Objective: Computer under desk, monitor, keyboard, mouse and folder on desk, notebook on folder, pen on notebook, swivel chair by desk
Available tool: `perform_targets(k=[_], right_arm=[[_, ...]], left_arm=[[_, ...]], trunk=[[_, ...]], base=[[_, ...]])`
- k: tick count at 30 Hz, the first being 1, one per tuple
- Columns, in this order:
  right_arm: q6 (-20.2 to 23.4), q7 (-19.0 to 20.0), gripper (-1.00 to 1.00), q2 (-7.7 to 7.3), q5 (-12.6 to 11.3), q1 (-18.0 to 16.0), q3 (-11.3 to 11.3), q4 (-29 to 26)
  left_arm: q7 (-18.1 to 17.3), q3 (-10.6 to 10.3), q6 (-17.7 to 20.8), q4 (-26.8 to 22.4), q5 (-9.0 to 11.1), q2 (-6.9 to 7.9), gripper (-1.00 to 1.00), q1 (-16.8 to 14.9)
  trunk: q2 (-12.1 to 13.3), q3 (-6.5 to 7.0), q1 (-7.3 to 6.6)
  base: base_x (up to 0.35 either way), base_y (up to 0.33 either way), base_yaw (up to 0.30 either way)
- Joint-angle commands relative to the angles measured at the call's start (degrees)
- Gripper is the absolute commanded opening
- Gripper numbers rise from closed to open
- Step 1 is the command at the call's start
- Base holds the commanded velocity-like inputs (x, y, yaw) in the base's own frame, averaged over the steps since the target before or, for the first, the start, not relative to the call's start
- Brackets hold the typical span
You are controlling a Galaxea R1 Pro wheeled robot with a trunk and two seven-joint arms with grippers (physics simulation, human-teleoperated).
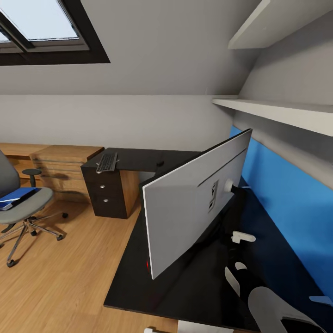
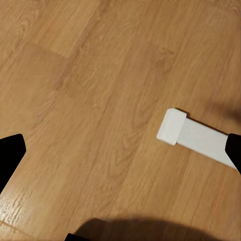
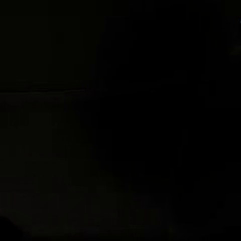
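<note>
The monitor (image 1: pixel 194 203) stands on the desk (image 1: pixel 138 159), silver back outward (broad, rigid, probably top-heavy); it is best held by the neck. Whether the right gripper (image 1: pixel 238 252) grips cannot be told.

You have no text, label, brand, number or sign to read; the keyboard's (image 1: pixel 107 162) key markings are too small.
</note>
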Motion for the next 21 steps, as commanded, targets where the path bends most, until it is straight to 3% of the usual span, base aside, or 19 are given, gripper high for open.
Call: perform_targets(k=[1,8,9,21], right_arm=[[-0.6,-0.2,-1.0,0.01,-1.7,0.0,0.4,0.5],[-0.6,-0.2,-1.0,0.02,-1.6,0.0,0.4,0.5],[-0.6,-0.2,1.0,0.02,-1.6,0.0,0.4,0.5],[-0.6,-0.2,1.0,-0.05,-1.6,0.0,0.4,0.6]], left_arm=[[0.0,0.1,-0.2,0.0,0.1,-0.03,1.0,0.0],[0.0,0.1,-0.2,0.0,0.1,-0.03,1.0,0.0],[0.0,0.1,-0.1,0.0,0.1,-0.03,1.0,0.0],[0.0,0.1,-0.2,0.0,0.1,-0.03,1.0,0.0]], trunk=[[0.0,-0.07,0.3],[0.0,-0.07,0.3],[0.0,-0.07,0.3],[0.0,-0.07,0.3]], base=[[0.0,0.0,0.0],[0.0,0.0,0.0],[0.0,0.0,0.0],[-0.013,0.0,0.0]])
